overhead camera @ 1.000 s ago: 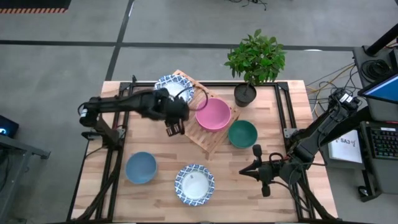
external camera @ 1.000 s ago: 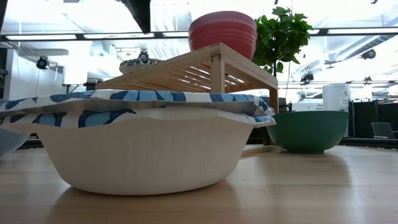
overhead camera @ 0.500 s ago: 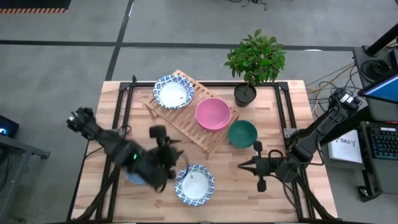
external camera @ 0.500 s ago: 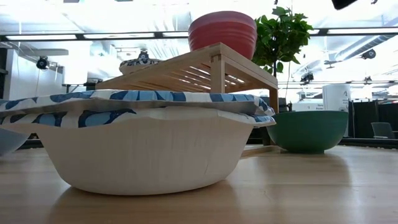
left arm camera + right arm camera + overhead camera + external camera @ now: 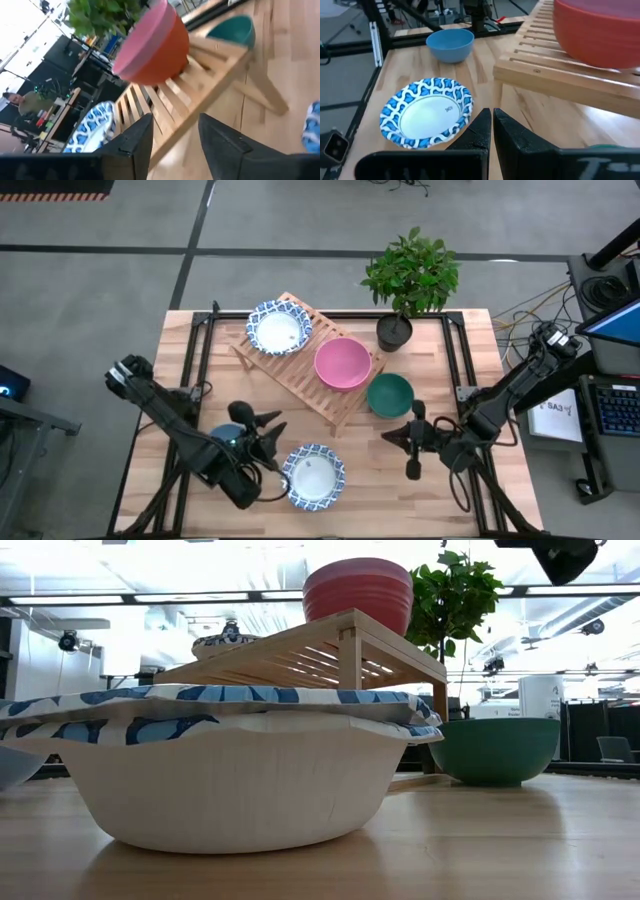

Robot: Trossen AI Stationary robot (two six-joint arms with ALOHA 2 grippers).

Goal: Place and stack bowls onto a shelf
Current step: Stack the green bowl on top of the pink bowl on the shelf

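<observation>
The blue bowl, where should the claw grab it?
On its rim, coming down from above, I think. The blue bowl sits upright and open on the table, with a thin edge a finger can slip inside. The left claw is partly open, high above the table and pointing away from it.

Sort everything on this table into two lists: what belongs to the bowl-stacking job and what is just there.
Job: shelf; patterned bowl on shelf; pink bowl on shelf; green bowl; blue bowl; patterned bowl on table.
Just there: potted plant.
</observation>
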